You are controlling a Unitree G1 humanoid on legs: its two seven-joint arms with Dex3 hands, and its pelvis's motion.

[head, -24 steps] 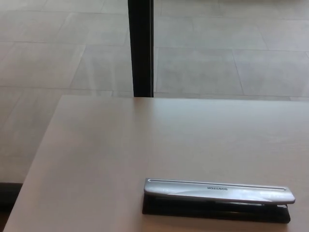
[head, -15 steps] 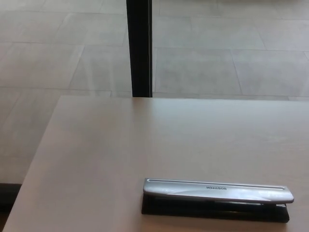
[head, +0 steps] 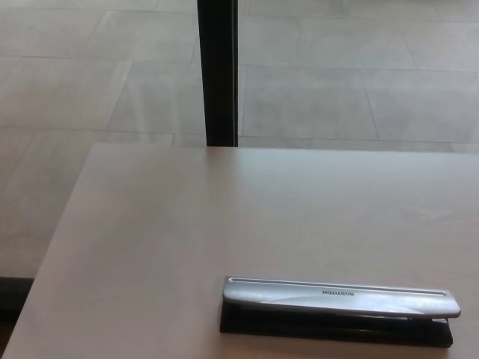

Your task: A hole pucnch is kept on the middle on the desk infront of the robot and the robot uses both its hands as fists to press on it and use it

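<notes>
Neither hand in frame, so finger state can't be told. Hole punch (head: 338, 310) lies flat near the desk's (head: 150, 239) front edge, right of centre, silver lever on top, black base under. Versus the previous frame: only slight camera shift; punch untouched, same spot.

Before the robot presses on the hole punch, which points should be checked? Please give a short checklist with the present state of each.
1. Hole punch lies on the desk: ok.
2. Its silver lever faces up, nothing on it: ok.
3. Whole punch inside the view: ok, though close to the bottom edge.
4. Left robot hand above the punch: not ok, not in view.
5. Right robot hand above the punch: not ok, not in view.
6. Paper inserted in the punch: cannot tell.
</notes>
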